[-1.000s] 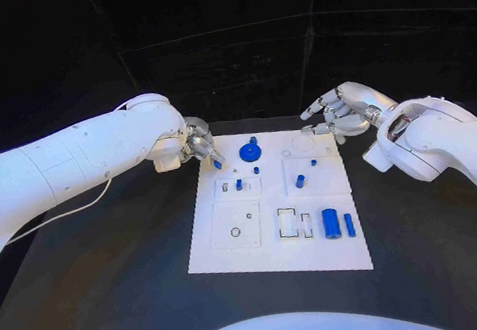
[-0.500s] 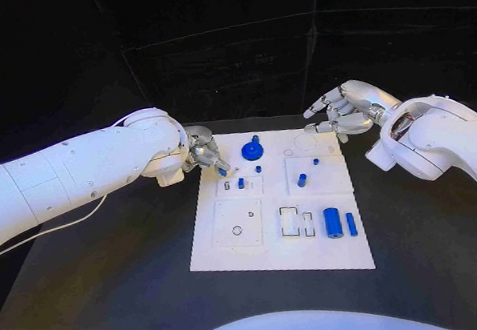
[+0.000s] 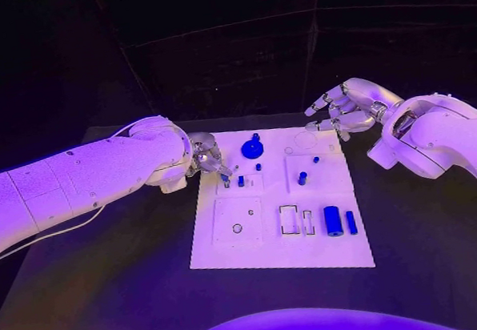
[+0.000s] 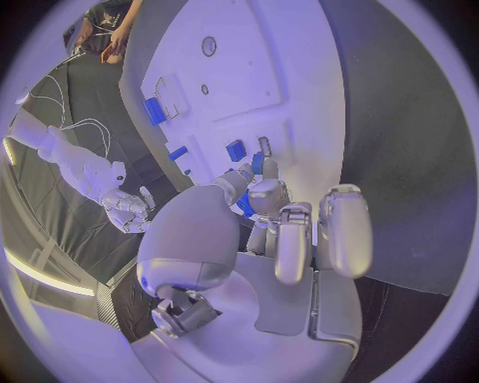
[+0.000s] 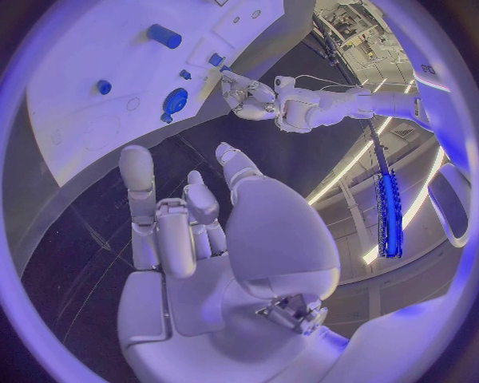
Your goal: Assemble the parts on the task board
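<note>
We had a small blue part (image 4: 243, 204) pinched in our left hand (image 3: 205, 157) over the board's (image 3: 261, 255) far left corner, probably lining it up with a slot there. Our right hand (image 3: 346, 108) hovered past the far right corner, fingers spread and empty, out of the way.

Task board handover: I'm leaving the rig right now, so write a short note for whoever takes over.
Left robot hand: at the board's far left corner, pinching a small blue part just above the board.
Right robot hand: open, holding nothing, hovering off the far right corner.
On the board: blue knob at the far edge, small pegs mid-board, cylinder and bar lying near right.
Left to do: seat the pinched part, then the cylinder and bar.
</note>
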You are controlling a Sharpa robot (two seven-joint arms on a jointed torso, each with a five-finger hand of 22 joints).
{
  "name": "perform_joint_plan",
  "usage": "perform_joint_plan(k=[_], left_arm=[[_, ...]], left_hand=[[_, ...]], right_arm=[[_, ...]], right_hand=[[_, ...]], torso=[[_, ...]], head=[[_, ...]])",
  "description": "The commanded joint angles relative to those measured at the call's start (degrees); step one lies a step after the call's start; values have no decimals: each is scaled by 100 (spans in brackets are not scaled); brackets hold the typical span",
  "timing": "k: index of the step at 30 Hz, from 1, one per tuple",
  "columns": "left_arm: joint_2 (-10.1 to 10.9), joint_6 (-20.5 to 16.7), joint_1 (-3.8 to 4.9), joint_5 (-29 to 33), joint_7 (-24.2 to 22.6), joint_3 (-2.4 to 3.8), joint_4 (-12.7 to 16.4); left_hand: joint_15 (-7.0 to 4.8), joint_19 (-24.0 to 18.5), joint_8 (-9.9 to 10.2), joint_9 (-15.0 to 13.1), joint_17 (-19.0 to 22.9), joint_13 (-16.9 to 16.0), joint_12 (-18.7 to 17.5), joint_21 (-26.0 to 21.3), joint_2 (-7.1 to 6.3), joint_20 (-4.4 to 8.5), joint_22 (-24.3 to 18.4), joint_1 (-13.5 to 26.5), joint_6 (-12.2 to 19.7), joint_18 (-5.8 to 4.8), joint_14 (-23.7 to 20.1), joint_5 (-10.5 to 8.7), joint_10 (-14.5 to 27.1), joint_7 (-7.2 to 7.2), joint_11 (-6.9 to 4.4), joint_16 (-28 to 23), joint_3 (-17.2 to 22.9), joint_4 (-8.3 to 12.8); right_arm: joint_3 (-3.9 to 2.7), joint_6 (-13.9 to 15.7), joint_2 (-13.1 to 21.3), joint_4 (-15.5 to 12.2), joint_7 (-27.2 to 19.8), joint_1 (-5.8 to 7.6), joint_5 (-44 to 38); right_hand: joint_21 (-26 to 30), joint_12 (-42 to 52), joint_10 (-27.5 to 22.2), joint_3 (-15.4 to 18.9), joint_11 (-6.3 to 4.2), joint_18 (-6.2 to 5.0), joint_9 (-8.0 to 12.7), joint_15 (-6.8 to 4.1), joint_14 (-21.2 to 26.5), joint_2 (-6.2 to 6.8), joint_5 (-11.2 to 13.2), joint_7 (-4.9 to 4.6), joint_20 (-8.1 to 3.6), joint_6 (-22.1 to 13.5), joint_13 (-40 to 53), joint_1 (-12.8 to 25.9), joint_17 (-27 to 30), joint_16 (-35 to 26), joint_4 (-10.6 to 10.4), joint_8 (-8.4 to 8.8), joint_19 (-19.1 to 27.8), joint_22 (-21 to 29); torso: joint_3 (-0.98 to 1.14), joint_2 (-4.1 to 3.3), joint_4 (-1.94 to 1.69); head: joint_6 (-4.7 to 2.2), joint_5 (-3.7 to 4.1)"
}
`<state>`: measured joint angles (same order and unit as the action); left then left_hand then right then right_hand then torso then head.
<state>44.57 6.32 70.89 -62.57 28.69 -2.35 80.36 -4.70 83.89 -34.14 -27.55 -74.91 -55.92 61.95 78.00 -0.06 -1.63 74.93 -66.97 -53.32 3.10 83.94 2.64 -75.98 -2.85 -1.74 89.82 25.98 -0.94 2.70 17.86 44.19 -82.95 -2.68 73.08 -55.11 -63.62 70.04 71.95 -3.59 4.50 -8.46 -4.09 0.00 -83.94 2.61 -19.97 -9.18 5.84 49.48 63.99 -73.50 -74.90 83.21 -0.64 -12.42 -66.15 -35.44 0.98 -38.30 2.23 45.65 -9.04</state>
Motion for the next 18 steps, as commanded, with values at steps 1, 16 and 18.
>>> perform_joint_plan(k=[1, 16, 18], left_arm=[[-15, 28, -18, -245, 43, 1, 19], [-66, 244, -70, -361, 68, 0, -38], [-72, 268, -74, -362, 71, -1, -37]], left_hand=[[-26, 63, -29, -9, -1509, 2, 10, 32, 18, 34, 100, -6, 23, 28, 606, 17, -41, 25, 7, 18, 593, 554], [-26, 62, -46, -24, -1509, 11, 4, 27, -2, 35, 98, 14, 33, 29, 606, 18, -41, 24, 7, 18, 666, 570], [-26, 62, -46, -24, -1509, 11, 4, 27, -2, 35, 98, 14, 33, 29, 606, 18, -41, 24, 7, 18, 666, 570]], right_arm=[[-3, -24, -7, -2, -57, 10, 23], [-3, -27, 1, -4, -57, 10, 23], [-3, -27, 1, -5, -57, 10, 23]], right_hand=[[39, -5, -9, -15, -42, -88, 9, -42, -282, -35, -36, 0, -21, -46, -1, -1, -6, -37, -26, -31, 0, 4], [39, -5, -9, -15, -42, -88, 9, -42, -282, -35, -36, 0, -21, -46, -1, -1, -6, -37, -26, -31, 0, 4], [39, -5, -9, -15, -42, -88, 9, -42, -282, -35, -36, 0, -21, -46, -1, -1, -6, -37, -26, -31, 0, 4]], torso=[[6, -1, 3], [9, 1, 4], [9, 0, 3]], head=[[8, 5], [28, 15], [31, 17]])
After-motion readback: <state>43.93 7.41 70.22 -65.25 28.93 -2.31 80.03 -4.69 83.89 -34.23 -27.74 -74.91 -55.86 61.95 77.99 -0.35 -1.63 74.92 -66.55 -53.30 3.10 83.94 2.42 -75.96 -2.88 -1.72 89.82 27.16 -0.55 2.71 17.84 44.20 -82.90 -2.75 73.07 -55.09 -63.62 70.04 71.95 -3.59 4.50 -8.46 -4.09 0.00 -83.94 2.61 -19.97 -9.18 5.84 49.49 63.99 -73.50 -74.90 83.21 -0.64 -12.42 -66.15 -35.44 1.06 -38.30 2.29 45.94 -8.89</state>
